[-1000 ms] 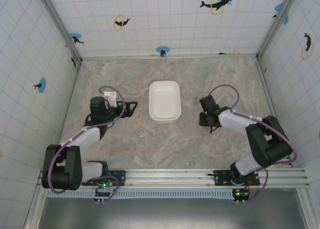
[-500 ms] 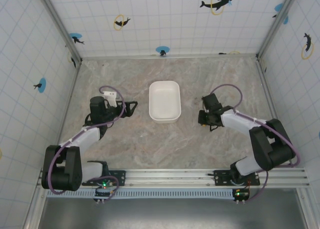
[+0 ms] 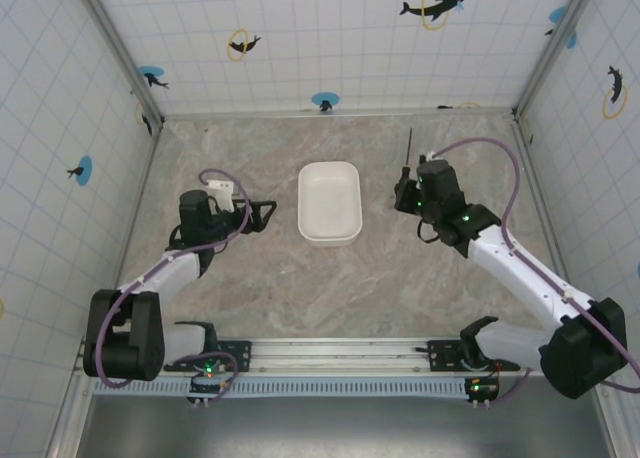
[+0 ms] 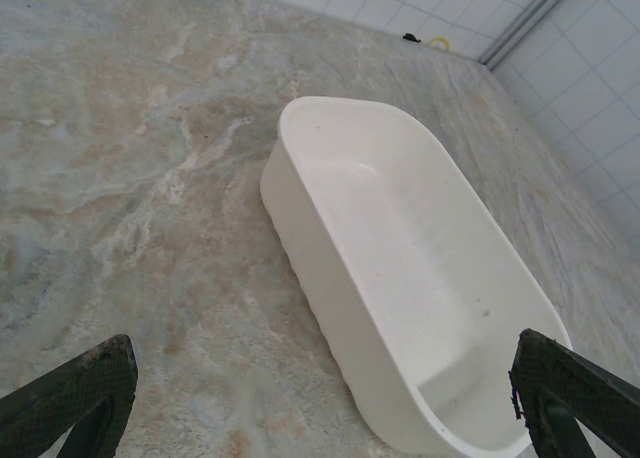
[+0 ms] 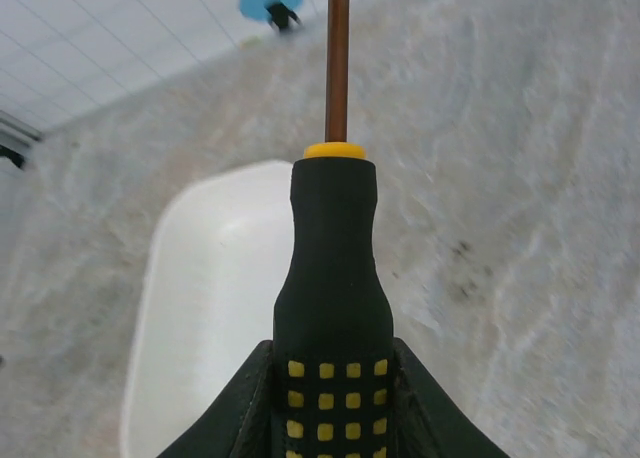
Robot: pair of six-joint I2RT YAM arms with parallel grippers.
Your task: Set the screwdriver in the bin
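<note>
While the right fingers (image 5: 238, 408) clamp the screwdriver (image 5: 333, 268) by its black-and-yellow handle, it hangs above the bench (image 3: 300, 288) just beside the white bin (image 3: 328, 203), shaft pointing away; the left fingers (image 4: 80, 388) gape idle opposite. Pickup looks done; carrying over and release remain

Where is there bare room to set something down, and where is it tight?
Bare marble: between the bin and the back wall, and between the bin and the base rail. The bin's floor is empty too. Tight: beside the bin, left tool on one side, right tool holding the screwdriver on the other.
</note>
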